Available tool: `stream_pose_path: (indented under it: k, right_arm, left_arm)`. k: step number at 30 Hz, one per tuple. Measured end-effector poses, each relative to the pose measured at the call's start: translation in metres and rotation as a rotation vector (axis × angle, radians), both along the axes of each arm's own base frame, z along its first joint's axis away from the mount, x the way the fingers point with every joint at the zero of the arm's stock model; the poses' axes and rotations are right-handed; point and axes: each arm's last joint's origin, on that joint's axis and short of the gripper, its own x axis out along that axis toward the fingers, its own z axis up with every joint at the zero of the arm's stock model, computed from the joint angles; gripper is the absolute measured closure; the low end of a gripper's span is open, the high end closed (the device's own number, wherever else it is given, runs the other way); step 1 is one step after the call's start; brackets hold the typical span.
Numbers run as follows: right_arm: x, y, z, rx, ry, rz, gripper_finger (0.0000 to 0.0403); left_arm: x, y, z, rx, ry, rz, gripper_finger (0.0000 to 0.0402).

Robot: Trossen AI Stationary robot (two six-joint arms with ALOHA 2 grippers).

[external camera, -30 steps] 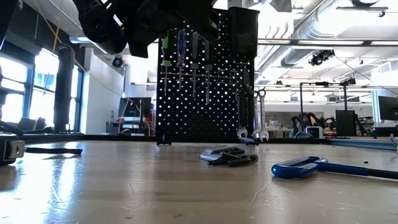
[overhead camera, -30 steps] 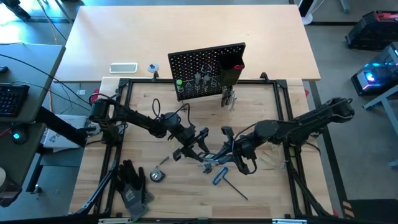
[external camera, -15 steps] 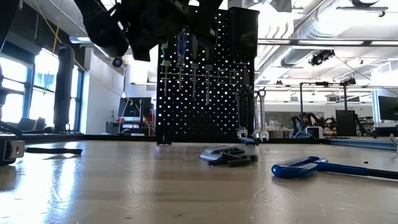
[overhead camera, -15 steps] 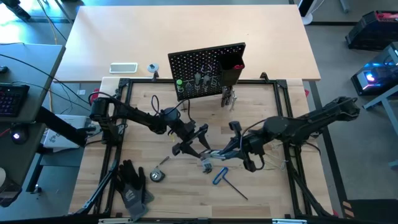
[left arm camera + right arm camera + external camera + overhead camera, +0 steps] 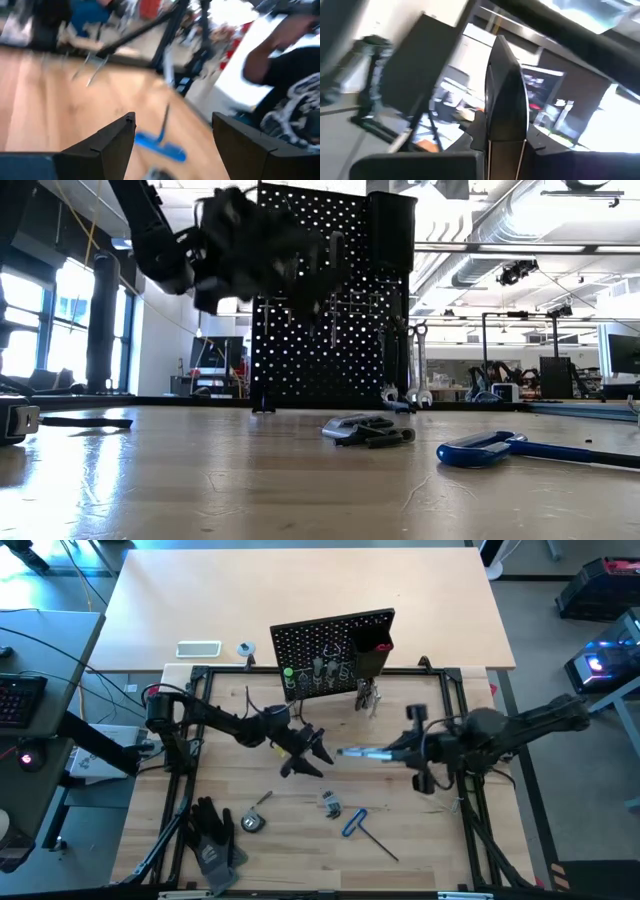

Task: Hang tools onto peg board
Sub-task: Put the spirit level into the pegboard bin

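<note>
The black peg board [image 5: 333, 652] stands at the table's far side with screwdrivers and wrenches [image 5: 368, 695] hanging on it. My right gripper [image 5: 394, 752] is shut on a slender light-blue and white thing, held above the table's middle right. My left gripper [image 5: 318, 753] hovers open just left of the thing's tip, holding nothing; its wrist view shows the spread fingers [image 5: 125, 135]. A blue-handled hex key [image 5: 355, 823] and a small grey and black folding hex key set lie flat on the table, nearer me. My right gripper pinches the thing by its right end [image 5: 386, 752] between the two fingers. They reach in about level from the table's right and lie along the tool. The thing sticks out level toward the left, lifted clear of the table. In the wrist view the shut fingers [image 5: 505, 105] hide the contact.
Black work gloves [image 5: 212, 840] and a small round item [image 5: 252, 823] lie at the near left. A white flat device [image 5: 198, 648] rests beyond the frame rails. The low view shows the folding key set and hex key [image 5: 490, 448]. A person [image 5: 290, 75] shows beyond the table.
My right gripper has risen and drawn back toward the table's right and far side, carrying the light-blue and white thing away from my left gripper. My left gripper has moved toward the peg board and sunk lower.
</note>
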Motion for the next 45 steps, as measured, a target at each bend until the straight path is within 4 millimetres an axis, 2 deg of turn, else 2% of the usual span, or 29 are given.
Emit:
stream_pose_path:
  k: [4,9,17,24,30,35,45]
  right_arm:
    - [-0.011,-0.009,0.021,0.001,0.003,-0.112,0.0369]
    - [-0.016,-0.019,0.061,-0.029,0.017,-0.228,0.0369]
    - [-0.016,-0.043,0.115,-0.051,0.015,-0.403,0.0369]
    - [-0.006,-0.068,0.150,-0.014,0.052,-0.523,0.0369]
    - [0.015,-0.101,0.168,0.015,0.162,-0.611,0.0369]
    - [0.024,-0.137,0.180,0.070,0.276,-0.636,0.0369]
    - [0.031,-0.198,0.177,0.151,0.443,-0.560,0.0369]
  left_arm:
    - [0.000,-0.011,-0.015,0.066,0.114,0.046,0.0149]
    - [0.001,-0.035,-0.022,0.132,0.163,0.077,0.0149]
    - [0.000,-0.076,-0.022,0.191,0.163,0.123,0.0149]
    - [-0.003,-0.101,-0.023,0.216,0.163,0.143,0.0149]
    - [-0.005,-0.113,-0.023,0.231,0.163,0.177,0.0149]
    - [-0.007,-0.121,-0.023,0.226,0.165,0.162,0.0149]
    - [-0.010,-0.128,-0.025,0.242,0.184,0.158,0.0149]
